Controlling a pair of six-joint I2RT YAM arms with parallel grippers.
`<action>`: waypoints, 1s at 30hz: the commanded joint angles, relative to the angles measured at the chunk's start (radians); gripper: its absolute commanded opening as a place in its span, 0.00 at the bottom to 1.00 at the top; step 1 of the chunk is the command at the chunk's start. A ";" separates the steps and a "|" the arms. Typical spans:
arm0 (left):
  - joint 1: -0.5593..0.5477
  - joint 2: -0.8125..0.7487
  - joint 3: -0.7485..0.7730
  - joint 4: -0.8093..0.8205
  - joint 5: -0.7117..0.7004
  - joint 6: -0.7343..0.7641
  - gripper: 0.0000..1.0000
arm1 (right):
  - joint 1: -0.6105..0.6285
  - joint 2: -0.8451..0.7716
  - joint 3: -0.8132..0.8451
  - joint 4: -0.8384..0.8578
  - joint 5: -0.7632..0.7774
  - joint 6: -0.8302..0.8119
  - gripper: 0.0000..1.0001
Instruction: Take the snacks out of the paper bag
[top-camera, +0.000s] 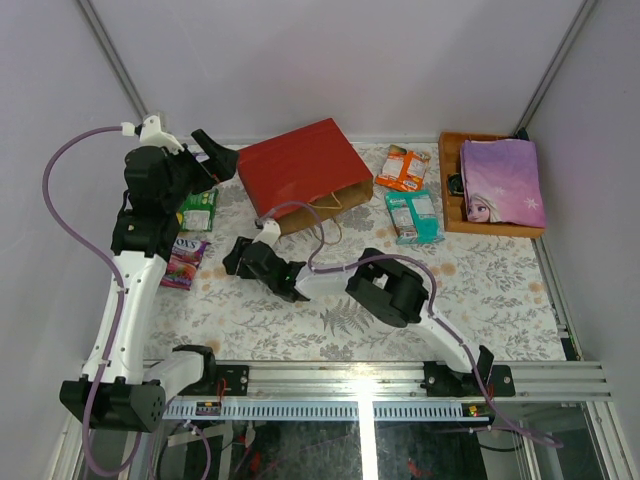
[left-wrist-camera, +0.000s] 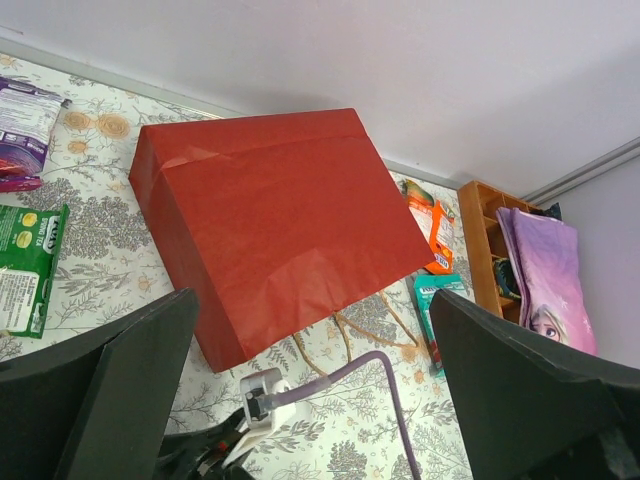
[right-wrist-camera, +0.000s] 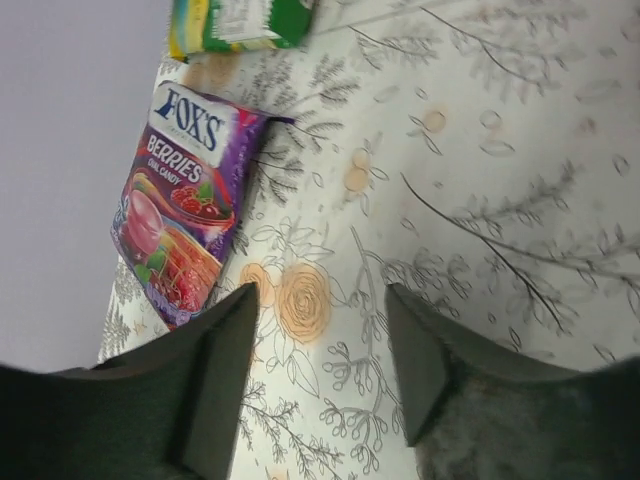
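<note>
R gripper (right-wrist-camera: 320, 300) part-open, empty, by Fox's berries packet (right-wrist-camera: 185, 200); L gripper (top-camera: 203, 152) wide, empty, above red paper bag (top-camera: 300, 165). Drop-off looked done; next: reach into bag mouth.

Soft, even, bright light fills all three views, leaving only a faint shadow on the wall above the bag (left-wrist-camera: 280, 220) in the upper middle of the left wrist view. In the overhead view a white glare sits on the rail (top-camera: 365, 375) at bottom centre. At the bottom of the right wrist view the fingers (right-wrist-camera: 205, 400) are dark and soft-edged, while the purple packet (right-wrist-camera: 185, 220) print at upper left reads sharp.
</note>
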 joint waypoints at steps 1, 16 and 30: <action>0.006 -0.017 0.012 0.031 0.016 0.010 1.00 | 0.002 -0.042 -0.038 0.009 0.001 0.097 0.49; 0.006 -0.039 0.021 0.018 0.012 0.014 1.00 | 0.005 0.430 0.818 -0.324 -0.293 0.007 0.22; 0.005 -0.027 0.016 0.025 0.023 0.005 1.00 | -0.064 0.416 0.736 -0.001 -0.592 0.020 0.32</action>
